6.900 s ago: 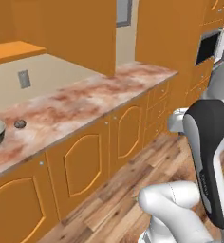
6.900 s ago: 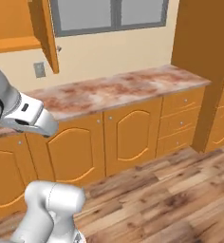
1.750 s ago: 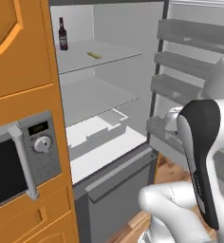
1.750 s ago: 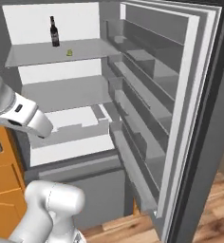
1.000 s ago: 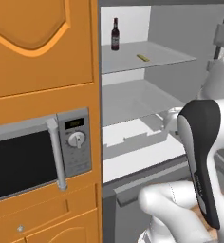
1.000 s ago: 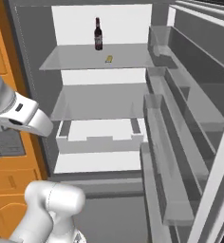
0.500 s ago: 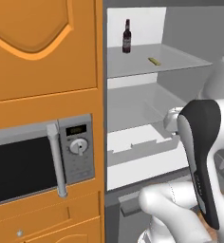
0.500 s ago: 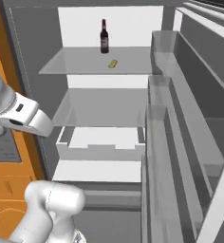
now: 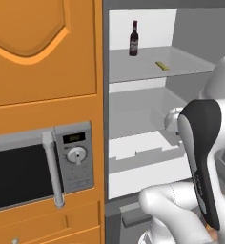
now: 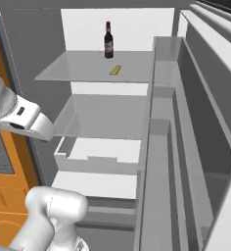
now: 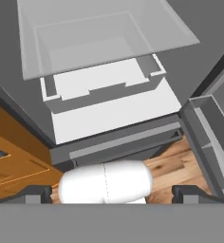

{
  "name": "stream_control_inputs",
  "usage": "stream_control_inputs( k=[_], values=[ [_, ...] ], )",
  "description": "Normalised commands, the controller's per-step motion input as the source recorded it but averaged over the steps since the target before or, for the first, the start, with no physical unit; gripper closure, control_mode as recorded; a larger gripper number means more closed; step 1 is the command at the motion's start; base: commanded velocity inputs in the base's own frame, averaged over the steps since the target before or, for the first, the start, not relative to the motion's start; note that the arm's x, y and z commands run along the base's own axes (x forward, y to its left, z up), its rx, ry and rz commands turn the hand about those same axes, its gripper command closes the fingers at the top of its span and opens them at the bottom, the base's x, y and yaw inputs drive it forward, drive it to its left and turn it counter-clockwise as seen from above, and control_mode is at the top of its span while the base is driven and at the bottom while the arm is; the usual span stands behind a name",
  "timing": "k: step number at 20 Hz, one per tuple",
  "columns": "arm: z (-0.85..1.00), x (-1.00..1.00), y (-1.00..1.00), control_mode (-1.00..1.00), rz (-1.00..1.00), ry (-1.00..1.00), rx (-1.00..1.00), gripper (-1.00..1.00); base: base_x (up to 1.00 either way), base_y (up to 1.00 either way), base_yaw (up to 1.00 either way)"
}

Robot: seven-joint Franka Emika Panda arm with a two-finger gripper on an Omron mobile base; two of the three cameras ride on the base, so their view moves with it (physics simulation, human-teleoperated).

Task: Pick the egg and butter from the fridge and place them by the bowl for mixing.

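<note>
The fridge (image 9: 190,28) stands open, its door (image 10: 196,127) swung out to the right. The butter (image 9: 162,66), a small yellow stick, lies on the upper grey shelf (image 10: 88,68); the right base view has the butter (image 10: 115,70) just in front of a dark bottle. A pale drawer (image 11: 104,90) sits under a glass shelf below. My gripper (image 11: 113,195) is open and holds nothing, well in front of the drawer and low. The egg and the bowl are out of view.
A dark red-labelled bottle (image 9: 134,38) stands at the back of the upper shelf. A silver-handled microwave (image 9: 38,171) sits in the orange cabinet (image 9: 43,52) left of the fridge. Door racks (image 10: 171,98) jut out on the right. Wooden floor (image 11: 180,163) lies below.
The whole picture has shifted: the base has moved, so the fridge interior now sits nearer and more central. Bottle and butter keep their places on the shelf. The gripper stays open.
</note>
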Motion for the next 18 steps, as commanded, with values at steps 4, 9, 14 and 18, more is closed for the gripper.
stream_control_inputs(
  k=[4,9,14,18],
  values=[
    [0.0,0.0,0.0,1.0,0.0,0.0,0.0,-1.0,0.19,-0.19,0.08],
    [0.0,0.0,0.0,1.0,0.0,0.0,0.0,-1.0,0.02,-0.01,0.01],
    [0.0,0.0,0.0,1.0,0.0,0.0,0.0,-1.0,0.02,-0.15,0.03],
    [0.0,0.0,0.0,1.0,0.0,0.0,0.0,-1.0,0.06,-0.28,0.06]
  ],
)
